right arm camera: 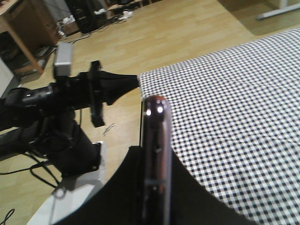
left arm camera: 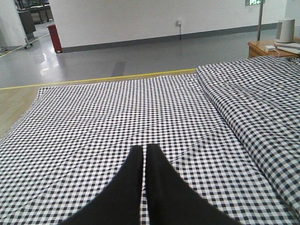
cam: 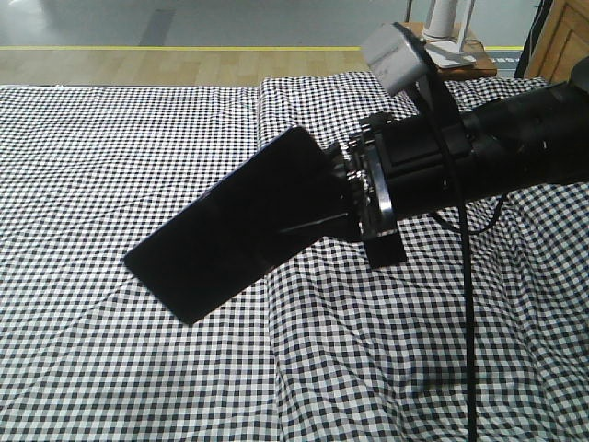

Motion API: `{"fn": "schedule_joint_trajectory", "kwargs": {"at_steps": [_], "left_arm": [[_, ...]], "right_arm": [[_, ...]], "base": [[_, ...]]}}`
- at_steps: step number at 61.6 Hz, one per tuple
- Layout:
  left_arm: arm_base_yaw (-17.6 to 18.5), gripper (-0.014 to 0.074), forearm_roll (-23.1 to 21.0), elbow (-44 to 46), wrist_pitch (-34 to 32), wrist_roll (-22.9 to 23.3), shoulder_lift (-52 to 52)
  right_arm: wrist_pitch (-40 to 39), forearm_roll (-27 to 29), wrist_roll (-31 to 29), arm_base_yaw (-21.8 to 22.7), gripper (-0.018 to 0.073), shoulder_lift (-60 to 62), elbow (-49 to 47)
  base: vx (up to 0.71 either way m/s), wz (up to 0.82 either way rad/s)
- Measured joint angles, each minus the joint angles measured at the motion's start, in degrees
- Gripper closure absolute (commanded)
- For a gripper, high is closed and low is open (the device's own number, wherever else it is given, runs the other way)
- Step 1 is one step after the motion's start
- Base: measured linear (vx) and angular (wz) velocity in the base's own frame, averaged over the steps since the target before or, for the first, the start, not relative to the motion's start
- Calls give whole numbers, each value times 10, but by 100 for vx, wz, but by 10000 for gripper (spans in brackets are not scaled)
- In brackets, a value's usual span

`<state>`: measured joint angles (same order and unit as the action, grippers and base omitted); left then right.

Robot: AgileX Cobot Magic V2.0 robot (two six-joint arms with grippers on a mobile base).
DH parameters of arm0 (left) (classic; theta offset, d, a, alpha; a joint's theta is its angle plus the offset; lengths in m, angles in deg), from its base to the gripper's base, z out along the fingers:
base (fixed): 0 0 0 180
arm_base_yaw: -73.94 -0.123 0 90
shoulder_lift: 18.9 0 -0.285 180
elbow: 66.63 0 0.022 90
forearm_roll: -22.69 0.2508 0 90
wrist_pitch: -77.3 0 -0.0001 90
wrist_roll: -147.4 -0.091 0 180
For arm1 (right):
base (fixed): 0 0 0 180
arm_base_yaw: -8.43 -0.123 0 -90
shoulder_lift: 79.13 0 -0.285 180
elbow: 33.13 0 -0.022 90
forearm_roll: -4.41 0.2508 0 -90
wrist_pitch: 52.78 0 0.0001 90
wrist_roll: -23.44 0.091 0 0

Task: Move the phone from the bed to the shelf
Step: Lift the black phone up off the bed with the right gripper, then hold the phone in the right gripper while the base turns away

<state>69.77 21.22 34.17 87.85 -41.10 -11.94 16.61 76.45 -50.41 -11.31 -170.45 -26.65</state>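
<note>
I read the right gripper [cam: 324, 207] with its fingers pinching one short end of the phone [cam: 230, 230]. The phone is held in the air over the bed [cam: 120, 138], its free end tilted toward 8 o'clock. The gripped end is hidden, and the right wrist view shows only a blurred edge. The left gripper [left arm camera: 144, 150] has its fingers pressed together above the bed.

Glossy black phone [cam: 230, 226] aslant above checked bed [cam: 110, 147]

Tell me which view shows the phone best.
The exterior front-facing view: the phone shows nearly its whole black face, held above the bed. The right wrist view shows only its thin edge between the fingers. The left wrist view does not show it.
</note>
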Motion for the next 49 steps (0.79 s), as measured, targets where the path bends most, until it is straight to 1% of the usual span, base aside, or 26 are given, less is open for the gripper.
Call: {"fn": "schedule_joint_trajectory", "kwargs": {"at_steps": [4,10,25,37,49], "left_arm": [[0,595,0,0,0,0,0],[0,595,0,0,0,0,0],[0,595,0,0,0,0,0],[0,595,0,0,0,0,0],[0,595,0,0,0,0,0]], "right_arm": [[1,0,0,-11,562,9,0],[1,1,0,-15,562,24,0],[2,1,1,-15,561,45,0],[4,1,14,-15,561,47,0],[5,1,15,-15,561,47,0]], "base": [[0,0],[0,0],[0,0],[0,0],[0,0]]}}
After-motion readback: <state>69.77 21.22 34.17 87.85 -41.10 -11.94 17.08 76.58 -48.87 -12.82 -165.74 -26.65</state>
